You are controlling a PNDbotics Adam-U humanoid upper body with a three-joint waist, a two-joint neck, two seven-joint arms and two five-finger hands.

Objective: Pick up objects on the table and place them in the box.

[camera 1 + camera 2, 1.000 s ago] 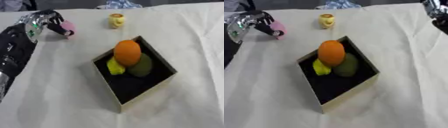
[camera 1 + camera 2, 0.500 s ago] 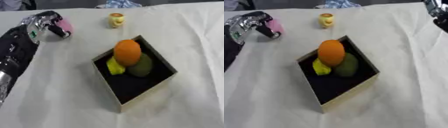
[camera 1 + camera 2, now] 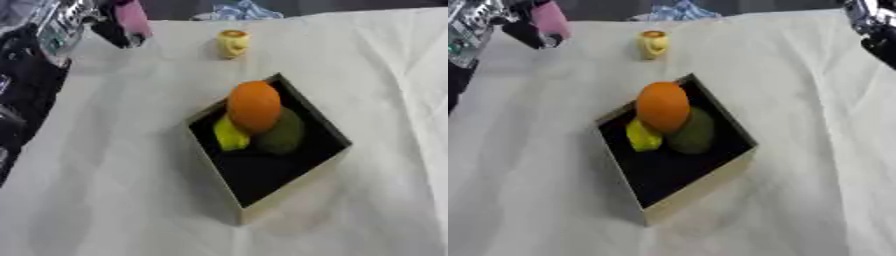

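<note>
Pink object in left hand.

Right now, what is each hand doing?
Left hand: closed on a pink thing.
Right hand: at the top right edge; cannot be told.

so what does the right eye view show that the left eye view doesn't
Only the right eye view shows part of the robot's right arm, at its upper right corner. Only the left eye view shows more of the left arm, down its left edge. Both show the left hand curled round a pink object, the small yellow object on the cloth, and the box holding an orange fruit, a yellow piece and a green fruit.
</note>
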